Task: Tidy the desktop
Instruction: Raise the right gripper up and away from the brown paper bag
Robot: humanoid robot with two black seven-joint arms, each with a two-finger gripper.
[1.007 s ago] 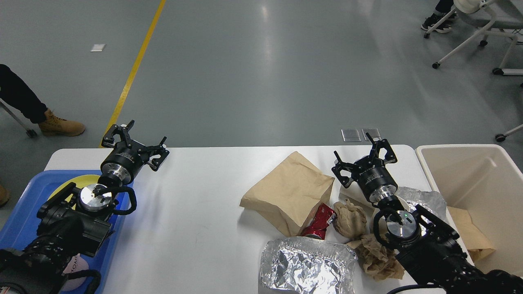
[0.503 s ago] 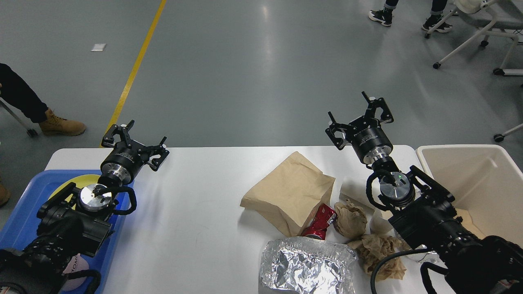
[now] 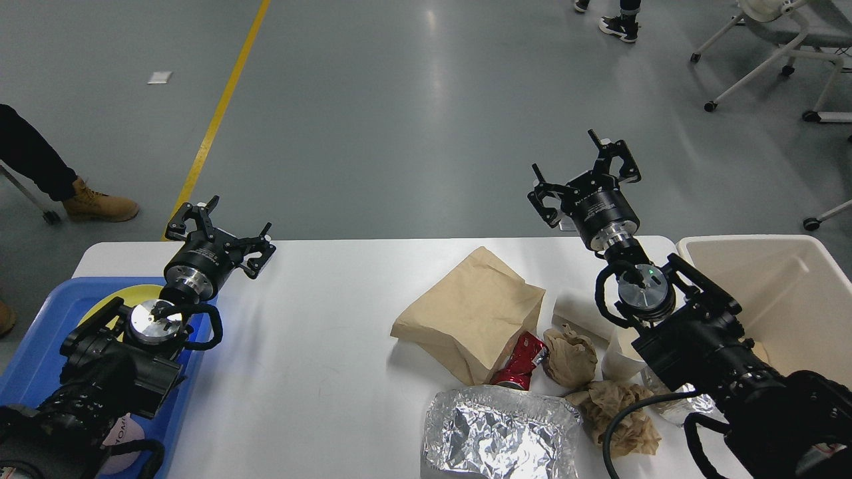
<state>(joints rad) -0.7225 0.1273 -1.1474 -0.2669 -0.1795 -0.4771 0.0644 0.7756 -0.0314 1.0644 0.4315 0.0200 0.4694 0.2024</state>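
Small white print on right hand collar, unreadable, no other legible text

Black arms, silver joint rings, black cables

A: What sits by the tabletop's near edge?
B: Crumpled foil, with a red can and a brown paper bag behind it.
A: And the ends?
B: Blue tray left, beige bin right.

Likely a lab hall: grey floor, yellow line, wheeled chair.
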